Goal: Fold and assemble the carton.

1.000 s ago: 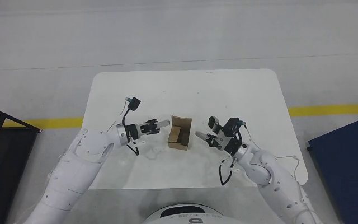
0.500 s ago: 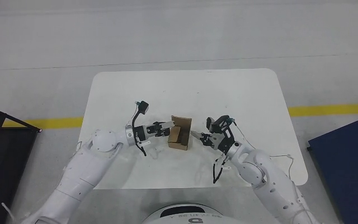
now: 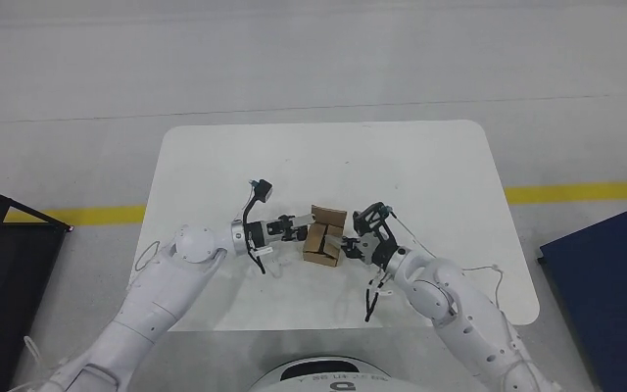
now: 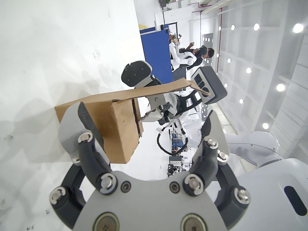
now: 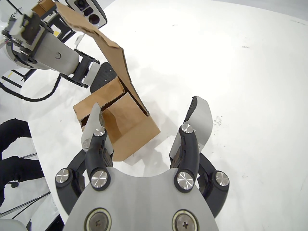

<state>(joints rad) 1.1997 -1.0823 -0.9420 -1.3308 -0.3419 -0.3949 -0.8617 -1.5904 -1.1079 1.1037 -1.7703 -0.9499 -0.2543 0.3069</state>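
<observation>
While the brown carton (image 3: 322, 238) stands near the centre of the top view on the white table (image 3: 421, 167), one long flap raised, the left gripper (image 3: 291, 226) meets it from frame left, spread wide, one pad (image 4: 84, 118) against its side wall, the other clear. The right gripper (image 3: 345, 245), likewise wide open and holding nothing, faces it from the right, one finger (image 5: 95, 118) at the carton's edge.

Made out no legible words, numbers or labels, save one short line of dark print running up a white panel (image 5: 15, 10) far ahead of the right gripper (image 5: 146, 108), beyond the left gripper (image 3: 297, 226), too small to read.
</observation>
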